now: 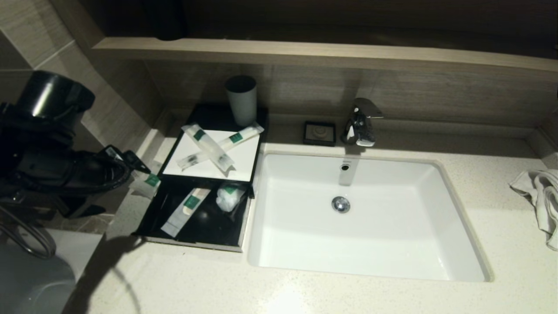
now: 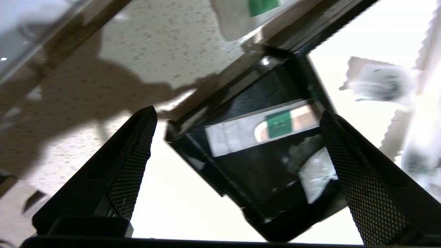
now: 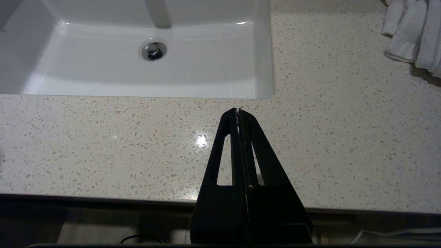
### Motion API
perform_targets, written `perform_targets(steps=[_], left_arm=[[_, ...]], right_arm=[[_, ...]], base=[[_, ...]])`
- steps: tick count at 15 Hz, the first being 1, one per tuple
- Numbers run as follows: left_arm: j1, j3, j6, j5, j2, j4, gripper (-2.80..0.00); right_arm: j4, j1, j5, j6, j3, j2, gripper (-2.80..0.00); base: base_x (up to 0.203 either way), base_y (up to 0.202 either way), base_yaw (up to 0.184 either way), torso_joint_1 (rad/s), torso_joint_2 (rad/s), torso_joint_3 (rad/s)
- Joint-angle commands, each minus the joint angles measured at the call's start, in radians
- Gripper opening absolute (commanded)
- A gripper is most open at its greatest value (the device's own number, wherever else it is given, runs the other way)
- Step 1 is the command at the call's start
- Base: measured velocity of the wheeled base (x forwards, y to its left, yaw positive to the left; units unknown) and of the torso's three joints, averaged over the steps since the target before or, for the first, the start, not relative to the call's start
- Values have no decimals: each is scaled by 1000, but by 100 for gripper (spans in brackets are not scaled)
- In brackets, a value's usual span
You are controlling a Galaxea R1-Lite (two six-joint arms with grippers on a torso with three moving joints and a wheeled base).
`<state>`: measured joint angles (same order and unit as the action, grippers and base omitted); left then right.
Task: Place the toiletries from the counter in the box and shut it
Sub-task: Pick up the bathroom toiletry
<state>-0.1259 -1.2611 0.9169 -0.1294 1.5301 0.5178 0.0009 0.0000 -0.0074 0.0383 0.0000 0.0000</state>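
So the low black rectangular box (image 1: 198, 209) with the white top panel sits on the cream-white speckled stone worktop (image 1: 305, 292), right beside the left edge of the white rectangular basin (image 1: 362, 218). Its drawer is pulled out toward the robot. Inside the drawer there's one long slim translucent packet with a green label (image 1: 184, 210) lying at a slant, plus a short crumpled whitish pouch (image 1: 229, 197) near the drawer's basin-side wall. Two more long slim packets (image 1: 218, 146) lie crossed over each other on the white panel, and a grey-white cup (image 1: 241, 100) stands on the back of the box.

One short pouch with a green label (image 1: 148, 181) is still out on the worktop, just beside the box's left side. The left tool (image 1: 130, 163) hangs right over that spot, its fingers (image 2: 134, 162) spread wide with nothing between them; the wrist view looks down past them into the open drawer.

The right tool (image 3: 238, 113) is parked low in front of the worktop's near edge, fingers pressed together and empty. A white cloth towel (image 1: 540, 200) is bunched at the far right, and a small black square soap dish (image 1: 319, 133) sits near the chrome tap (image 1: 359, 124).
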Motion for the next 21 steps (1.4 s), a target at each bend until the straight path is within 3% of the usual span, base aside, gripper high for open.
perform_targets(steps=[1, 5, 11, 21], left_arm=[[-4, -40, 30, -1, 27, 4, 0], [-8, -61, 27, -6, 43, -8, 0], [-37, -1, 20, -4, 1, -10, 0], [-118, 36, -113, 9, -12, -8, 0]], right_arm=[[-1, 0, 0, 0, 0, 0, -280], [1, 0, 0, 0, 0, 0, -280], [1, 0, 0, 0, 0, 0, -280], [1, 0, 0, 0, 0, 2, -280]], base=[[0, 0, 0, 0, 0, 0], [0, 0, 0, 0, 0, 0], [0, 0, 0, 0, 0, 0], [0, 0, 0, 0, 0, 0]])
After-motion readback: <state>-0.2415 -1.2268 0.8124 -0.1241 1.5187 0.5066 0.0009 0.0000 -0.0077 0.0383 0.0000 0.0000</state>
